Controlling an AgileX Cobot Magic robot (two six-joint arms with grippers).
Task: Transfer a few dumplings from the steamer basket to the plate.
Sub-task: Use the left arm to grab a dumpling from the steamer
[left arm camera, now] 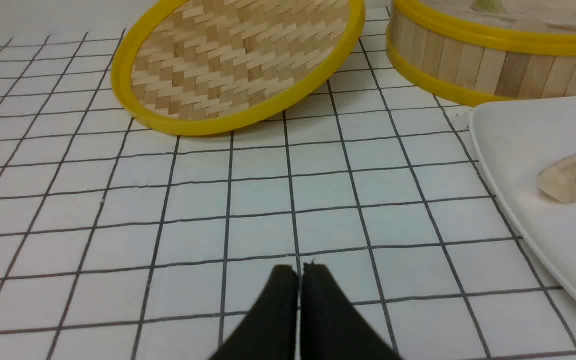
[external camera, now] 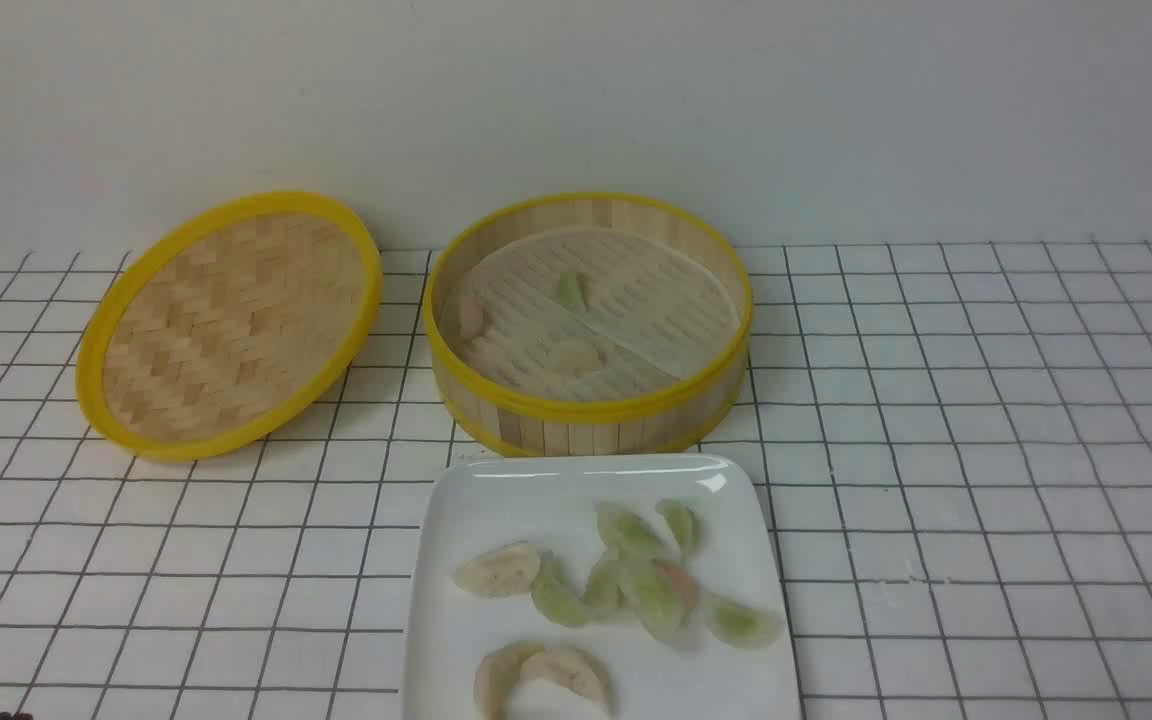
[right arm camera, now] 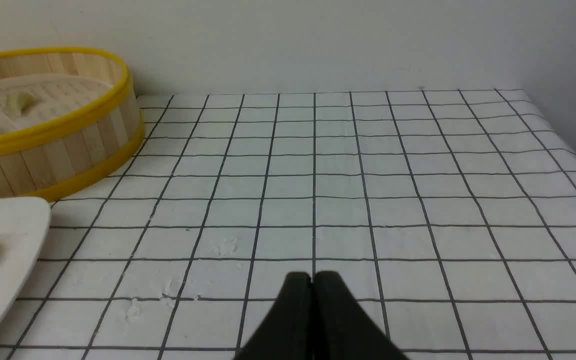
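Bamboo basket [external camera: 576, 435]: I can't read any lettering or number on it.
Woven lid [external camera: 231, 330]: just weave and a yellow rim, no words I can make out.
White plate [external camera: 456, 640]: no brand or mark legible from here.
Table [external camera: 986, 480]: black grid lines and a few pale smudges, nothing that reads as text.
Wall [external camera: 576, 100]: no sign on it.

Grid-lined tabletop [external camera: 986, 480] open right of basket [external camera: 586, 436] and plate [external camera: 596, 475]; woven lid [external camera: 236, 330] blocks far left.
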